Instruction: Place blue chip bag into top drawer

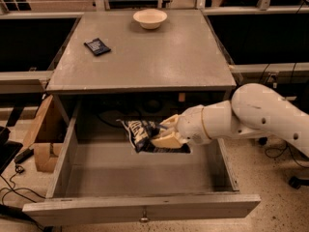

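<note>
1 blue chip bag [140,135], crinkled foil with white print, is hanging inside the open top drawer [62,164], toward its rear middle and seemingly just clear of the floor.

1 gripper [163,131] is clenching the bag's right end between 2 tan fingers [167,140], reaching in from the right.

1 white arm [263,114] is crossing above the drawer's right wall, just below the table [145,57] front edge.

Risks, as judged:
- Bag is sitting close to the drawer's back, so a careless release is likely risking a slide rearward into the dark gap where cables are lying.
- Light foil may be clinging to a finger on opening and riding back out.
- Arm is running near both the right wall and the table edge, so lifting or swinging out could be knocking either.

Elsewhere, well apart: 1 bowl [150,18] and 1 small dark packet [97,46] are resting on the table.
</note>
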